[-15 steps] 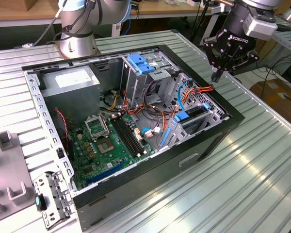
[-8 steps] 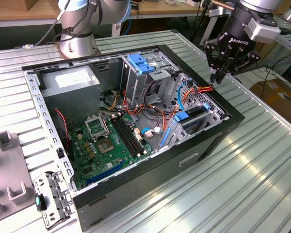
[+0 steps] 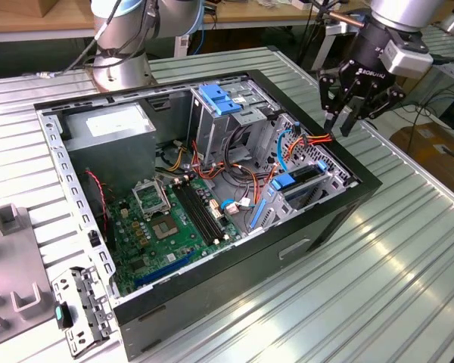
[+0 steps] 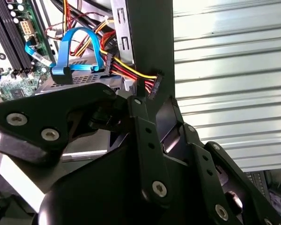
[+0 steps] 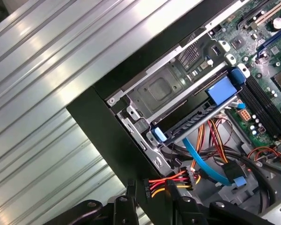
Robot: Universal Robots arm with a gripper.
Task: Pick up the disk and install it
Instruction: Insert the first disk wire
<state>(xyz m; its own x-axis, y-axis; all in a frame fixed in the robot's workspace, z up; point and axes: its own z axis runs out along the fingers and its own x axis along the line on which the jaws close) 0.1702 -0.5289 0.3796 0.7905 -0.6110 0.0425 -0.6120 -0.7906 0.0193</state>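
Note:
The disk, dark with a bright blue carrier frame, sits slotted in the drive bay at the corner of the open computer case on the exterior view's right. In the first wrist view the disk lies in the bay with its blue tab toward the motherboard. My gripper hangs just above that corner of the case. A black power connector on red, yellow and black wires stands between its fingertips. In the second wrist view this connector sits at the tip of my gripper.
A ribbed blue clip tops the tall grey cage beside the bay. A thin blue cable and wire bundles cross the case floor near the motherboard. The arm's base stands behind the case. Grey fixtures lie on the ribbed metal table.

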